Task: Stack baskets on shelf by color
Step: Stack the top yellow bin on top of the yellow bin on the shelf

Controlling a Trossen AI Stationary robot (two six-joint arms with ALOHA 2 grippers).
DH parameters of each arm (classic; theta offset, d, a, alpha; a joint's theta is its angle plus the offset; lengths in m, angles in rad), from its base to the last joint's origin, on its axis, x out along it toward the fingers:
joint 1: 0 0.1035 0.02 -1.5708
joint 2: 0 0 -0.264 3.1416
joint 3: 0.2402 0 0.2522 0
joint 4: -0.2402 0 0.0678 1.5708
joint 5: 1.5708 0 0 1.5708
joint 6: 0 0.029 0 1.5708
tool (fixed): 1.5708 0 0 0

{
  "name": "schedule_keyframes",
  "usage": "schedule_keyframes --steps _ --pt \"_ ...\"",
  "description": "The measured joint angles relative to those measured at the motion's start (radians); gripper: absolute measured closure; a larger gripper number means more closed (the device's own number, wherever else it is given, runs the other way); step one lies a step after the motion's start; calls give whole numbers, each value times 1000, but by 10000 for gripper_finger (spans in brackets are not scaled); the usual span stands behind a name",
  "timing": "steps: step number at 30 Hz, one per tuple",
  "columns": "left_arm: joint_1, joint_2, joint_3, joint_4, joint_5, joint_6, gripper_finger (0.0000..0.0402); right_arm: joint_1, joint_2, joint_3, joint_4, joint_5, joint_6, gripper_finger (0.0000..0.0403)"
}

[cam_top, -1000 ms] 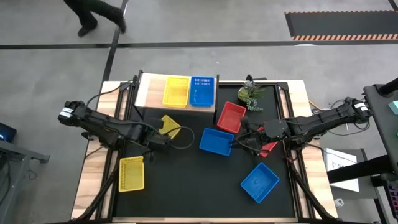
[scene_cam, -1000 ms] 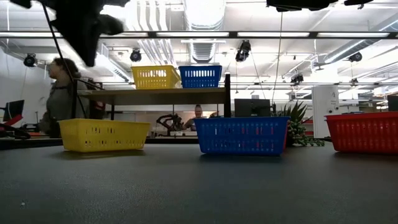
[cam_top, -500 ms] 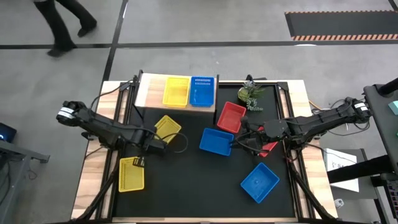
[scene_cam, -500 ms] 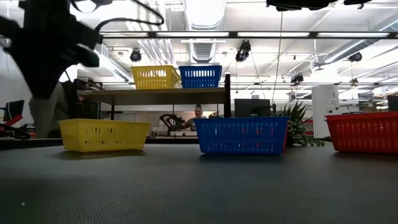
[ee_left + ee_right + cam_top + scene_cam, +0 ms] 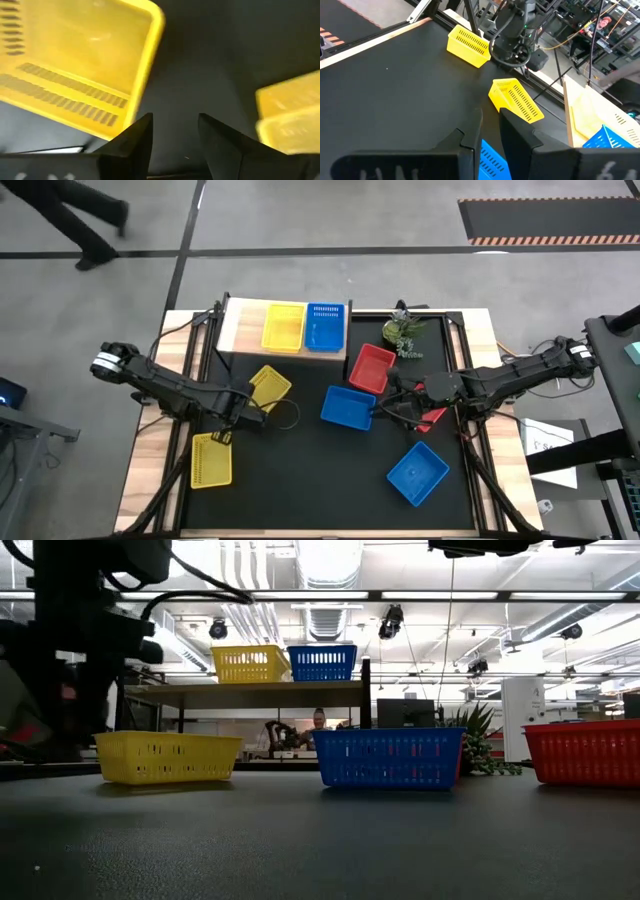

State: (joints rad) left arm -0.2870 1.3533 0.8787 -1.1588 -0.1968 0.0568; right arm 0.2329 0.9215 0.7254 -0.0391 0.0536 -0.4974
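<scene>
While sorting by colour stands only partly done, shows the black tabletop (image 5: pixel 300 490) with the pale-wood shelf (image 5: pixel 238 325) at its far edge, carrying a shelved yellow basket (image 5: pixel 283 327) and a shelved blue basket (image 5: pixel 325 326) side by side.

Off the shelf, on the tabletop:
- nearest the shelf, a near yellow basket (image 5: pixel 268 387) and a red basket (image 5: pixel 371 367);
- farther out, a near blue basket (image 5: pixel 348 407);
- farthest out, a far yellow basket (image 5: pixel 211 459) and a far blue basket (image 5: pixel 418 472).

Left gripper (image 5: pixel 228 430), fingers (image 5: pixel 135 142) spread and empty, hangs between the two loose yellow baskets, farther from the shelf than the near one, touching neither so far as visible.

Right gripper (image 5: pixel 385 408) waits at the near blue basket's rim, on its right-hand side; whether gripping it, cannot tell.

Step in hand, by judgement: picking a yellow basket for the yellow stack. Next move calls for settling the spread fingers over one rim, closing, lifting, then nesting squarely into the shelved yellow basket.
</scene>
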Motion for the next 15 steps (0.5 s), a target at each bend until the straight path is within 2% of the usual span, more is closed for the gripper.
schedule_keyframes --steps 6,15 --pt "1 0 11 73 -57 36 261 0 0 0 0 0 0 345" --pt "4 12 -48 176 -119 64 261 0 0 0 0 0 3 345"
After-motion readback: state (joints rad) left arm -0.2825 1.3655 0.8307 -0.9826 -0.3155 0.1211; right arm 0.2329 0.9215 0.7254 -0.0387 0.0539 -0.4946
